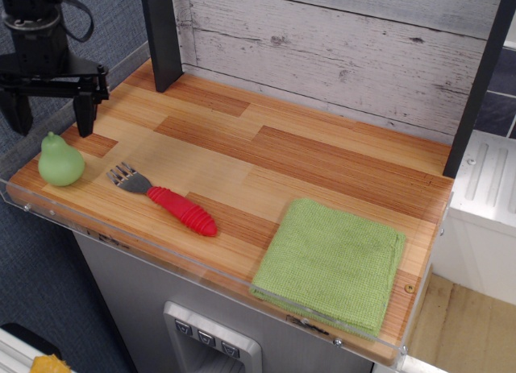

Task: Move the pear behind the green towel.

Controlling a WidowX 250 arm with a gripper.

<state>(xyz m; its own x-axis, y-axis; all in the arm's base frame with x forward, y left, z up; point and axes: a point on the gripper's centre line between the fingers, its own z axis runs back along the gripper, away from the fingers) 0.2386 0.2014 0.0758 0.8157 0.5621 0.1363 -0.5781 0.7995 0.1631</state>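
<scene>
The pear (60, 161) stands upright at the front left corner of the tabletop (322, 159), its round bottom on the wood and its narrow top pointing up. Nothing touches it. Directly above it hangs the gripper (50, 115), black, with its two fingers (84, 115) spread wide and pointing down, one on each side of the pear's top; the left finger sits at the very left edge of the tabletop and the right finger just behind and to the right of the fruit. The fingertips are near the pear's stem, yet a gap shows between them and the fruit, and the gripper holds nothing.

Just to the right of the pear, along the front edge, lies a fork (165, 200) with a metal head and a ribbed red handle. Its tines point toward the pear and its handle runs toward the front edge, at a slant.

The green towel (332, 264) lies flat and folded at the front right corner of the tabletop, well apart from the pear and the fork. Its front edge reaches close to the clear lip along the front of the tabletop. The strip of wood behind the towel, up to the back edge, is bare.

A grey plank wall (339, 43) rises along the back edge. A dark post (163, 35) stands at the back left corner and another at the right edge.
</scene>
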